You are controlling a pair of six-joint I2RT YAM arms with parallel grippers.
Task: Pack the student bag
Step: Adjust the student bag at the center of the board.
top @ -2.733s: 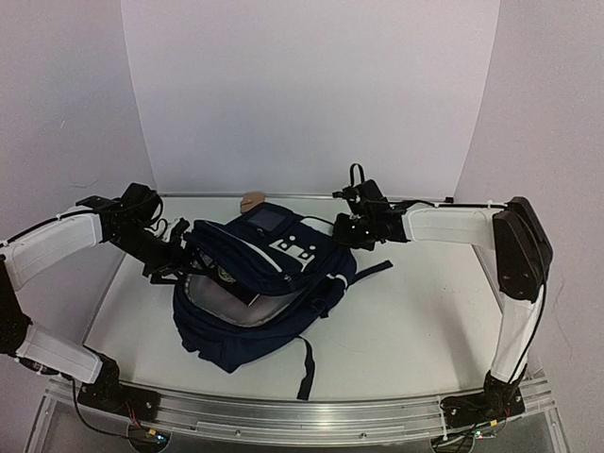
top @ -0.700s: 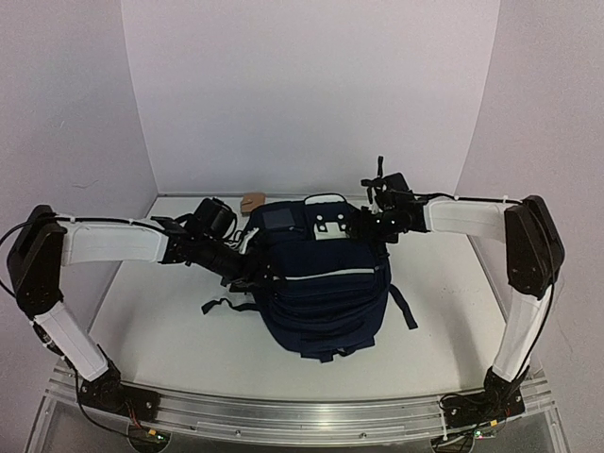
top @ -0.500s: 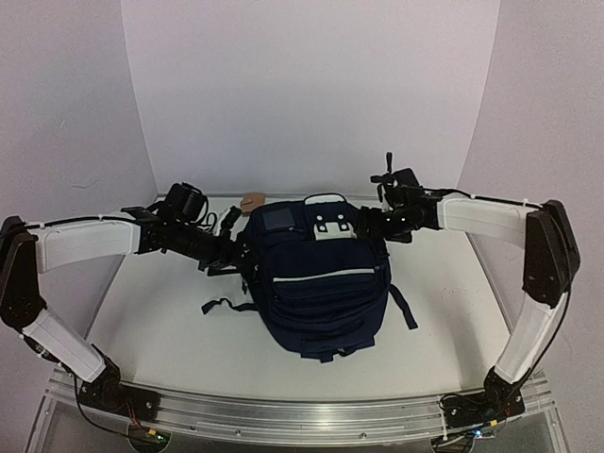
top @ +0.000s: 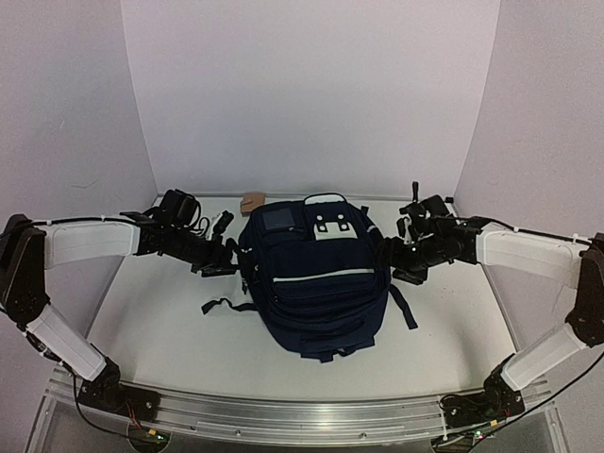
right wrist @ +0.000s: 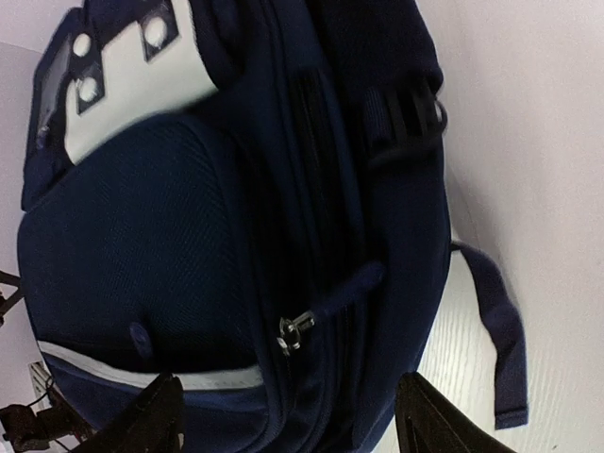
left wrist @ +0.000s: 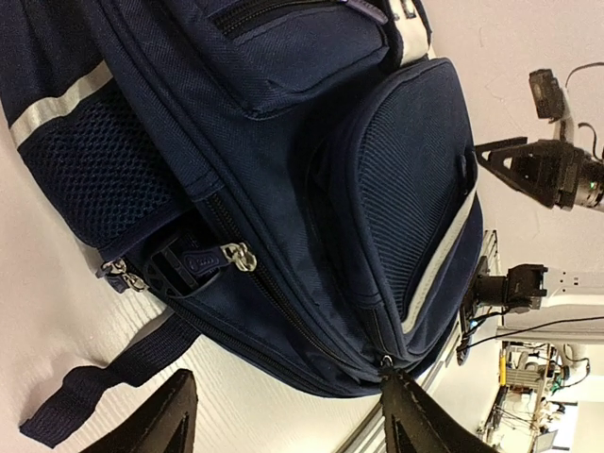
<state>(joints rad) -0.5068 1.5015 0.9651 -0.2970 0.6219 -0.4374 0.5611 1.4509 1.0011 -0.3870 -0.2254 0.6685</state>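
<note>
Counting left to right from my station: two arms, two grippers, one bag, one small extra, one table.

Left arm (top: 90,241) reaches in across the table (top: 142,321). Left gripper (top: 223,257) sits just beside the bag's left flank. On its wrist view both fingers (left wrist: 175,415) are spread wide with nothing between them, and the bag lies beyond the tips.

One small tan object (top: 252,200) lies at the table's back edge, just behind the bag's left shoulder. It's too small to name.

One student bag (top: 316,293), mid-table between the two grippers, lies front side up with its top toward the back wall. It's navy fabric. I count one pale stripe (top: 321,276) across the front pocket and one white patch (top: 332,226) with two dark square marks near the top. One dark strap (top: 219,305) trails onto the table on the left, another (top: 406,310) on the right. Left wrist view adds one mesh side pocket (left wrist: 85,179) and a silver zip pull (left wrist: 236,255). The zips I can see look closed.

Right gripper (top: 400,260) is just beside the bag's right flank. Its fingers (right wrist: 151,420) are likewise apart and clamped on nothing. Right arm (top: 524,255) comes in from the right edge.
</note>
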